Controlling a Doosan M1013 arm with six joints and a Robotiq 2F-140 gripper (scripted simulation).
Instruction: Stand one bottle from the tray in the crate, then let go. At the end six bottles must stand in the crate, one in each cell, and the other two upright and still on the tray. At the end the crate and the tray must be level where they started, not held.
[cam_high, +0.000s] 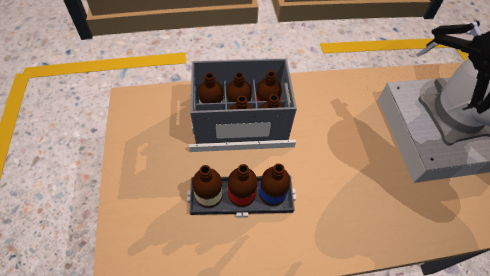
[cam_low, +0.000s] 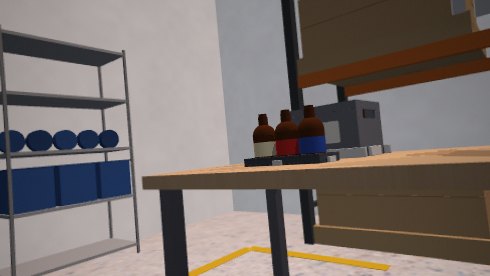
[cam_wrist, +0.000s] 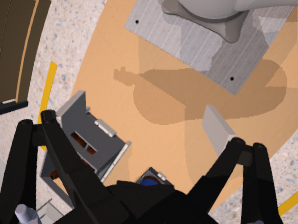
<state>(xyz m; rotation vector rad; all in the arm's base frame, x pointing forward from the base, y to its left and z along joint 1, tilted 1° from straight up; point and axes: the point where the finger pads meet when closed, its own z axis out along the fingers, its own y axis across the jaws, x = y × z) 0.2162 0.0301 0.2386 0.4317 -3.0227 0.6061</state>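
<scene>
A grey crate (cam_high: 242, 127) (cam_low: 352, 117) (cam_wrist: 107, 137) stands at the back of the table. It holds five brown bottles: three in the back row (cam_high: 239, 85) and two in the front row (cam_high: 272, 101). Its front-left cell shows no bottle. In front of it a dark tray (cam_high: 242, 212) (cam_low: 290, 160) carries three upright bottles, labelled cream (cam_high: 207, 187) (cam_low: 264, 140), red (cam_high: 242, 187) (cam_low: 286, 137) and blue (cam_high: 275, 185) (cam_low: 311, 135) (cam_wrist: 149, 179). My gripper (cam_high: 452, 37) (cam_wrist: 145, 108) is open and empty, high at the far right, well away from both.
The arm's grey base plate (cam_high: 415, 145) (cam_wrist: 200, 43) sits on the right of the wooden table (cam_high: 350, 200) (cam_low: 350, 172). Yellow floor lines (cam_high: 100, 64) and brown racks (cam_high: 170, 15) lie behind. A metal shelf (cam_low: 60, 150) with blue boxes stands to one side.
</scene>
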